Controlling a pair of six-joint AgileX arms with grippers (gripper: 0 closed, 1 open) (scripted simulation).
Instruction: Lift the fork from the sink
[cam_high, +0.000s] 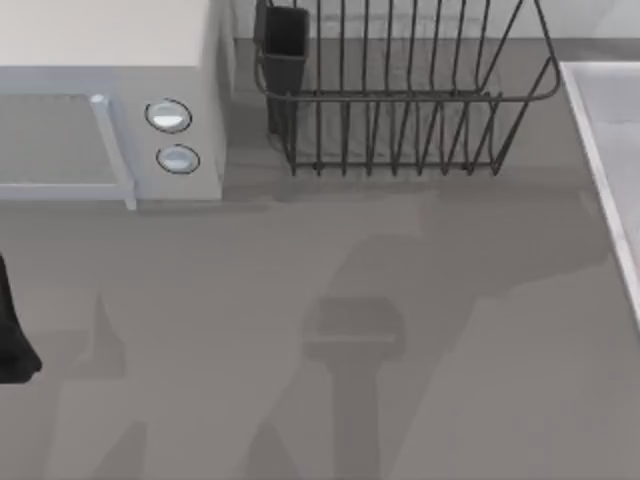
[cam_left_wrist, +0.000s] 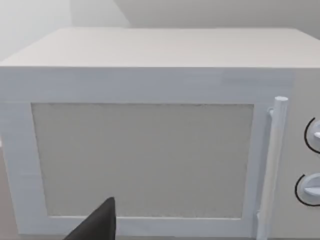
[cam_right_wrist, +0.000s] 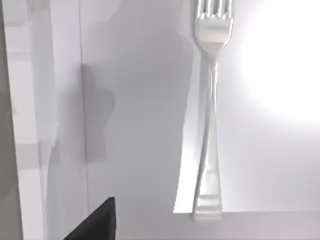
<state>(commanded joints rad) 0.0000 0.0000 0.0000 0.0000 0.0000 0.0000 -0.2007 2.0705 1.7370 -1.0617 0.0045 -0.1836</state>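
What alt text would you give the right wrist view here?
A shiny silver fork lies flat on the pale floor of the sink, tines away from the camera and handle end toward it. The sink's raised straight rim runs alongside, apart from the fork, and a dark gripper part pokes into the frame's edge.

1. Our right wrist view cuts off the fork (cam_right_wrist: 209, 115) at its tine tips, beyond our dark fingertip (cam_right_wrist: 100, 220).
2. The top view's right edge cuts the sink (cam_high: 610, 150) down to a strip.
3. Our left arm (cam_high: 12, 330) is cropped at the top view's left edge.
4. Beyond our left fingertip (cam_left_wrist: 97, 222), the microwave (cam_left_wrist: 150, 150) has its knobs cut off.
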